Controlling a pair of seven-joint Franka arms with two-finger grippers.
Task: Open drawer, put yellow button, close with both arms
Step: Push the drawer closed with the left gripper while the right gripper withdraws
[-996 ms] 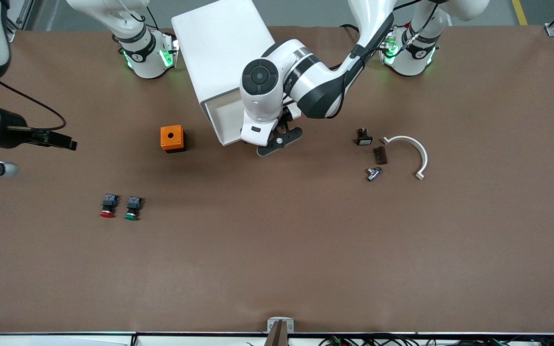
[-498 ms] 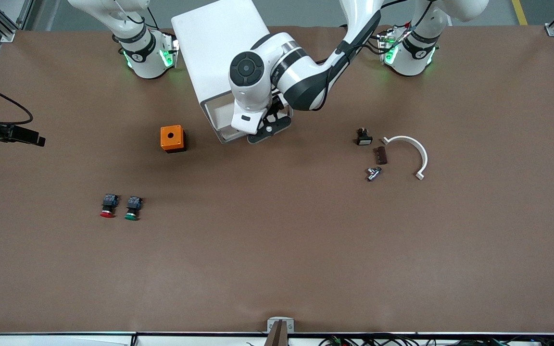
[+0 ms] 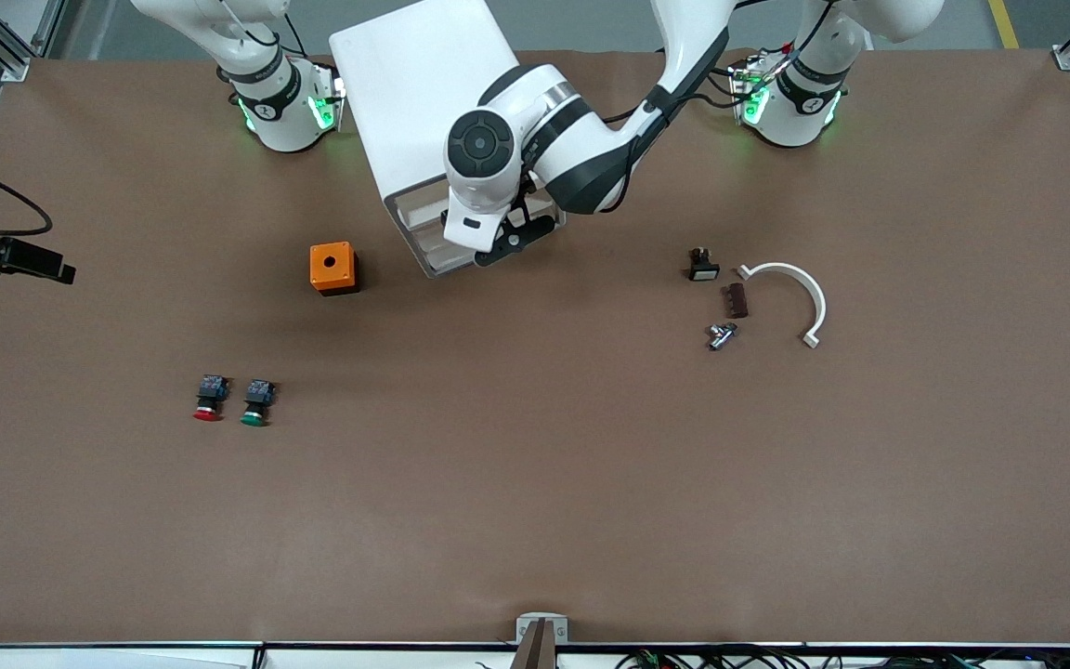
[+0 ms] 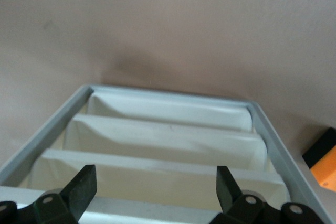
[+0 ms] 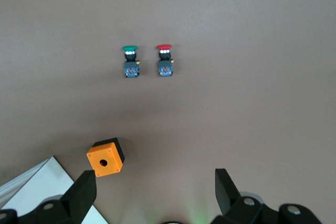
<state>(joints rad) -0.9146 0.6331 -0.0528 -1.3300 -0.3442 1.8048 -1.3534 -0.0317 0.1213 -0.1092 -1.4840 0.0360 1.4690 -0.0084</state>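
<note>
The left gripper (image 4: 152, 190), fingers spread, is at the cabinet's (image 3: 414, 84) drawer fronts by the table's robot-side edge; the right gripper (image 5: 152, 192) hangs open above the table.

text: none readable | labels: none | numbers: none | signs: none

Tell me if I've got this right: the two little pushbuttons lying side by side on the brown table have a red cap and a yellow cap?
Not quite. One pushbutton is red-capped, but the other pushbutton beside it has a green cap, not yellow. The front view shows it, and the right wrist view does too. They do lie side by side on the table.
</note>
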